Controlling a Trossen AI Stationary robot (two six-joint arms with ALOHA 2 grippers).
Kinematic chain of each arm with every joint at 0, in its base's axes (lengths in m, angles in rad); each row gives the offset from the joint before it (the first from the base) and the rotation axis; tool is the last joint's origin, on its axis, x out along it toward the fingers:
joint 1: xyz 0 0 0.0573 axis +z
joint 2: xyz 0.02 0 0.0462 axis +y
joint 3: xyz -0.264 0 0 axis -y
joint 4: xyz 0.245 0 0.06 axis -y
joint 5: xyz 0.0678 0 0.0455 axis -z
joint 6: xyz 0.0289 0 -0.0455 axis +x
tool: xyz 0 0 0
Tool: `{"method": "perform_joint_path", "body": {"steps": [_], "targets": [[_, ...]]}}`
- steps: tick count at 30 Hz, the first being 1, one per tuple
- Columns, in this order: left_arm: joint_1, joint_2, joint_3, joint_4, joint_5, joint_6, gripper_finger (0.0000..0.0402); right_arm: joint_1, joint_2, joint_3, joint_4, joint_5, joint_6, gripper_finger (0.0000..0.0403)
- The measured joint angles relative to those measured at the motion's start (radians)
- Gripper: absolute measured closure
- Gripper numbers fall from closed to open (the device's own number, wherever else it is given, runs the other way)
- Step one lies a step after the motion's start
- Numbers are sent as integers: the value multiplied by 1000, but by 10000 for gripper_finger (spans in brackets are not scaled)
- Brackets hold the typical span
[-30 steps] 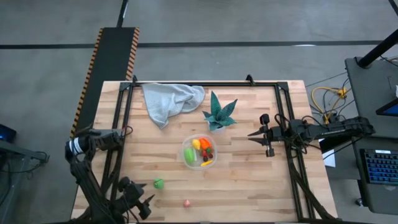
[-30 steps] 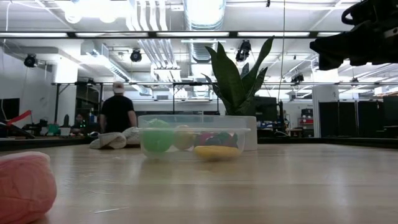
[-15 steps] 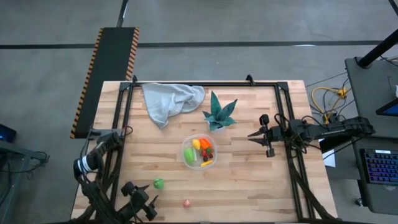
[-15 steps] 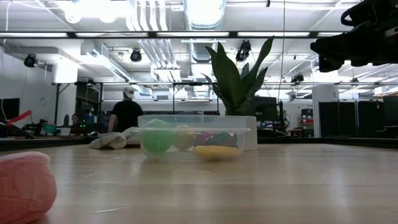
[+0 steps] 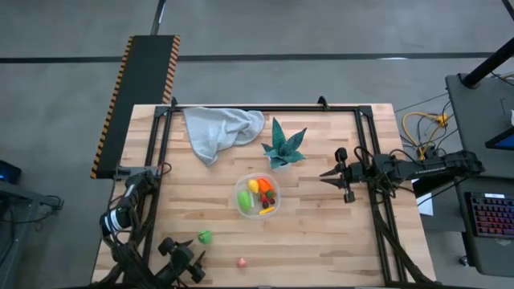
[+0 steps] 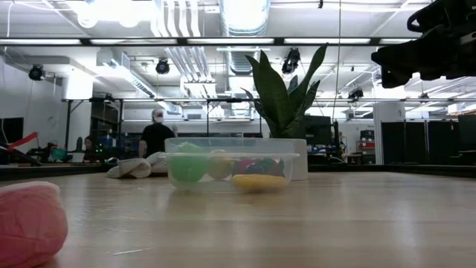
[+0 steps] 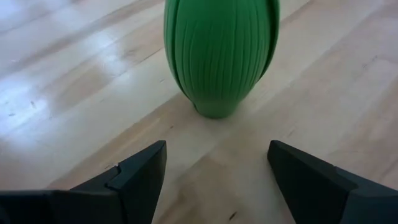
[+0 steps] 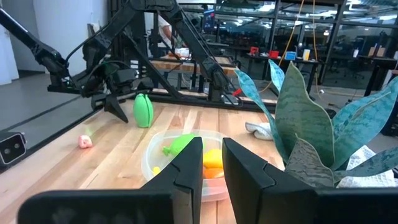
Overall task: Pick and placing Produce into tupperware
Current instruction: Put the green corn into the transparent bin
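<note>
1. Left end effector [image 5: 195, 261] has swung in near the desk's front-left corner, fingers spread, now just beside the green produce [image 5: 206, 237] (not touching).
2. Tupperware [image 5: 257, 196] mid-desk, part-filled; pink piece [image 5: 241, 262] still out.
3. Right end effector [image 5: 324, 174] parked, near-closed, empty.

Right wrist view. The right claw [image 8: 211, 163] fills the foreground, its two dark fingers [image 8: 186, 171] standing close together with a narrow gap between them. Beyond them the clear round tupperware [image 8: 152, 160] rests on the wooden desk [image 8: 81, 180], holding a green piece [image 8: 177, 144] and yellow and orange produce [image 8: 212, 158]. Farther off, a ribbed green vegetable [image 8: 143, 110] stands upright just beside the left claw [image 8: 117, 107]. A small pink piece [image 8: 85, 142] lies apart. Teal plant leaves [image 8: 305, 118] rise nearby.
</note>
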Motion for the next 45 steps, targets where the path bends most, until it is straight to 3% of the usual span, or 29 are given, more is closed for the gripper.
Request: {"method": "perform_joint_path", "body": {"steps": [5, 10, 22, 45], "targets": [[4, 0, 0, 2, -6, -24, 130, 0, 0, 0, 0, 0, -8, 349], [7, 0, -1, 2, -117, -22, 130, 0, 0, 0, 0, 0, -14, 349], [15, 0, -42, -60, -119, -23, 130, 0, 0, 0, 1, 0, -18, 349], [60, 0, -90, -76, -286, -23, 130, 0, 0, 0, 1, 0, -8, 349]]}}
